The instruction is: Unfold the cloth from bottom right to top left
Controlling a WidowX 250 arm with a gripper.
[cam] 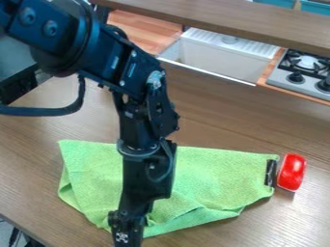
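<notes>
The green cloth (216, 176) lies on the desk (32, 169), long from left to right. The gripper (125, 235) is at its lower edge, most cloth above and rightward; whether it grips, I cannot tell.

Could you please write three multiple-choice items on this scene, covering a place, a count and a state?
1. Where is the small, glossy red rounded object?
A. Left of the green textile cloth
B. Right of it
C. Underneath it

2. How many cloths lie on the brown wood-grain table?
A. Three
B. Two
C. One

3. How does the cloth lie?
A. Spread out, with folds along its lower edge
B. Rolled into a tube
C. Crumpled into a ball

1 B: it sits beyond the cloth's right edge.
2 C: only one green sheet shows.
3 A: layers overlap at its lower edge.
</notes>
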